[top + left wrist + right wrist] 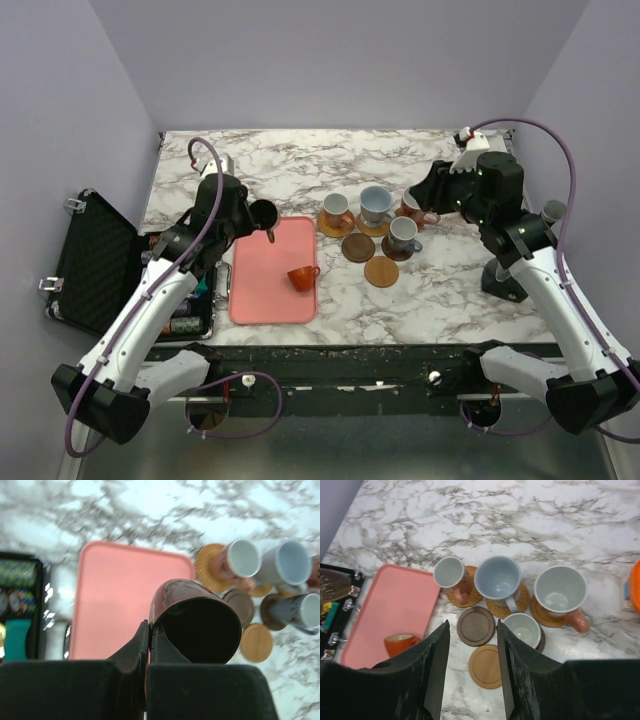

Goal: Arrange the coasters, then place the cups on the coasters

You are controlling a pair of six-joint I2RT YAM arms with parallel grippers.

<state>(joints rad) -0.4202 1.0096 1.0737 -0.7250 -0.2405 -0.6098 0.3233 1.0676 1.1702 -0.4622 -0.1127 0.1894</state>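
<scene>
Slipping is looking like the biggest danger. The left gripper [148, 635] is clamping the black cup [197, 625] by one thin stretch of its wall, with one finger inside the rim and one outside and the jaws closed right down on it. The glossy cup is hanging off to one side over the tray [120, 590], and a quick swing could be twisting it loose.

Crowding is coming next. The right gripper [472, 630] is hovering over the cluster with its jaws standing moderately apart, holding nothing and touching nothing, and a left arm reaching in there could be meeting it.

Knocking is the lesser worry. Four cups [497, 577] are sitting on coasters at mid-table, packed close together. The two free spots, a dark coaster [476, 620] and a light coaster [486, 666], are lying just beside them, so a tilted black cup coming down could be clipping a neighbour.

Smallest of all, a coaster is offering little margin around a cup, so an off-centre landing could be leaving the cup overhanging. The orange cup [400, 642] is waiting on the tray.
</scene>
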